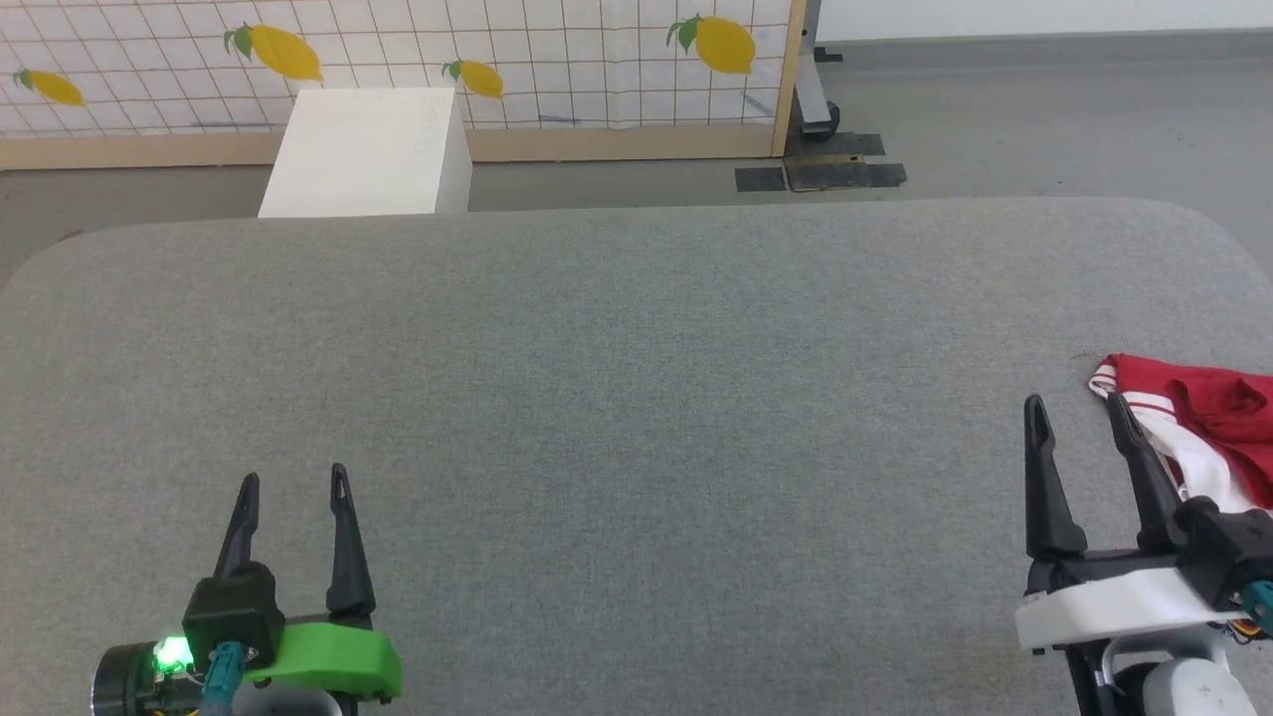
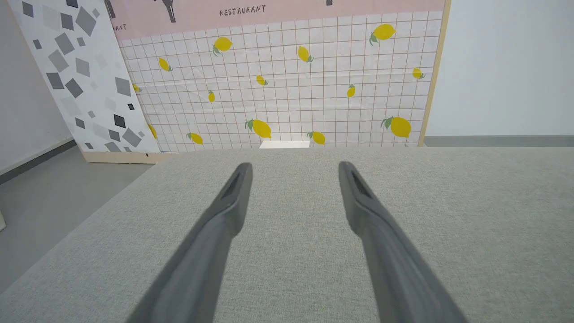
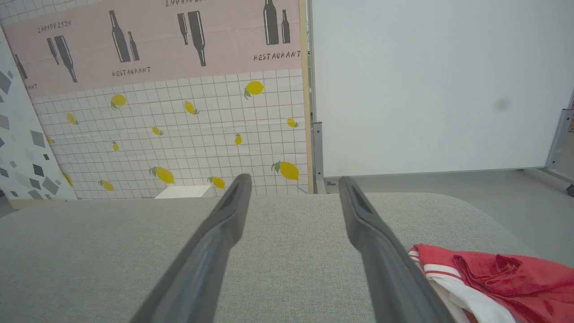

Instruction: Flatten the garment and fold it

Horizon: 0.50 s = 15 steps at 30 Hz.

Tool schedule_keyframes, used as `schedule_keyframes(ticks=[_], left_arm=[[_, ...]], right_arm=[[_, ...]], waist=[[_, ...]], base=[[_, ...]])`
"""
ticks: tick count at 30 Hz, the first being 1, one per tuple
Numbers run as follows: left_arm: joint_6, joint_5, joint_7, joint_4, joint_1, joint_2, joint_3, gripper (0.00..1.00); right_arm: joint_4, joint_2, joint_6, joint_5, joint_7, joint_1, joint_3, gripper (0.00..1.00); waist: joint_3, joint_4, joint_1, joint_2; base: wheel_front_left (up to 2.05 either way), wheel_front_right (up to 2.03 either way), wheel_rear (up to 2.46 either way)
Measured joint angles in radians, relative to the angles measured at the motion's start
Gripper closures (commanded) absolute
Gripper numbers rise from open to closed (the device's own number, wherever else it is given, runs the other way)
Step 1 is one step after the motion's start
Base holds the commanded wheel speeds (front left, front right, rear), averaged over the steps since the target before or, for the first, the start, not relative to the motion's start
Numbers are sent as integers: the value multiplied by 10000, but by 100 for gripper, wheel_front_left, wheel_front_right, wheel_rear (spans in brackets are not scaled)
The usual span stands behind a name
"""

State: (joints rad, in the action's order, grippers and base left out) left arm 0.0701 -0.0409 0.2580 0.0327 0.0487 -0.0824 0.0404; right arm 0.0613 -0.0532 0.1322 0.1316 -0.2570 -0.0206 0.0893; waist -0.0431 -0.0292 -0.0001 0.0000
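Plainly, nothing is begun yet. The left gripper [image 1: 294,475] hovers over the grey table [image 1: 636,398], fingers apart and empty. The right gripper [image 1: 1076,401] is likewise spread and holds nothing. The garment [image 1: 1213,408] lies bunched just beside it at the table's right edge. Next, I judge, the right arm must pinch a cloth edge and drag it toward the middle.

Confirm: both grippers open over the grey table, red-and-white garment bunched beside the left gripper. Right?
One thing is off: the garment lies bunched beside the right gripper, not the left gripper, as the head view shows. The rest holds: both grippers are open over the grey table.
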Motion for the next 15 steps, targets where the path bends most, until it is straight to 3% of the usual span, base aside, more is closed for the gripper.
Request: schedule_keyframes(ticks=[15], left_arm=[[-443, -119, 0, 19, 3, 121, 48, 0]], right_arm=[[174, 4, 0, 107, 0, 162, -17, 0]], waist=[[-99, -48, 0, 0]], base=[[0, 0, 0]])
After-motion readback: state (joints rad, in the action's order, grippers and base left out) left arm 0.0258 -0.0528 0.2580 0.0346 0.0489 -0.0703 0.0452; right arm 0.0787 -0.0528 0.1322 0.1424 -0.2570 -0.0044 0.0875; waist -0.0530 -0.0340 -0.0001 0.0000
